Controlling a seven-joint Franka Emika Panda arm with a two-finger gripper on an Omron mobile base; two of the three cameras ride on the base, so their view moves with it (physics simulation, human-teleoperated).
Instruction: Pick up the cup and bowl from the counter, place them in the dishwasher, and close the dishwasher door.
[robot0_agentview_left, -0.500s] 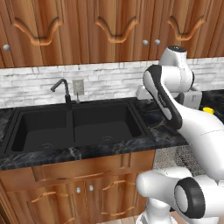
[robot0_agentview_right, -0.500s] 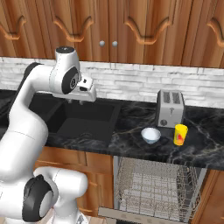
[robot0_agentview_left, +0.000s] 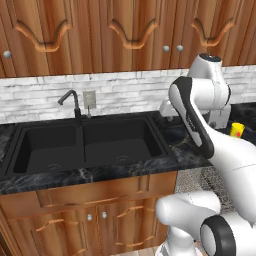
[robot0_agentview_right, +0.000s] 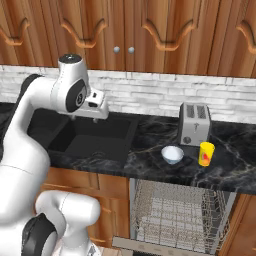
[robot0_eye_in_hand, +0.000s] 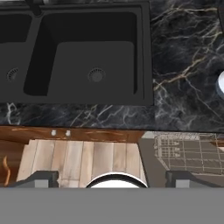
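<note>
Bowl and cup before the toaster

On the black marble surface (robot0_agentview_right: 150, 137), the pale shallow bowl (robot0_agentview_right: 172, 154) sits left of the small yellow cup (robot0_agentview_right: 206, 153), both before the silver toaster (robot0_agentview_right: 194, 124), above the open wire-racked dishwasher (robot0_agentview_right: 175, 215).

I'm looking at a black double sink (robot0_agentview_left: 85, 142) with a dark tap (robot0_agentview_left: 72, 102) standing behind it. A silver toaster (robot0_agentview_right: 194, 124) is sitting upright against the pale brick wall (robot0_agentview_right: 150, 92), and wooden cupboards (robot0_agentview_left: 125, 30) are hanging above, more running below.

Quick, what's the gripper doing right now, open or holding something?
Gripper: open, holding nothing, above the sink's front edge.
</note>
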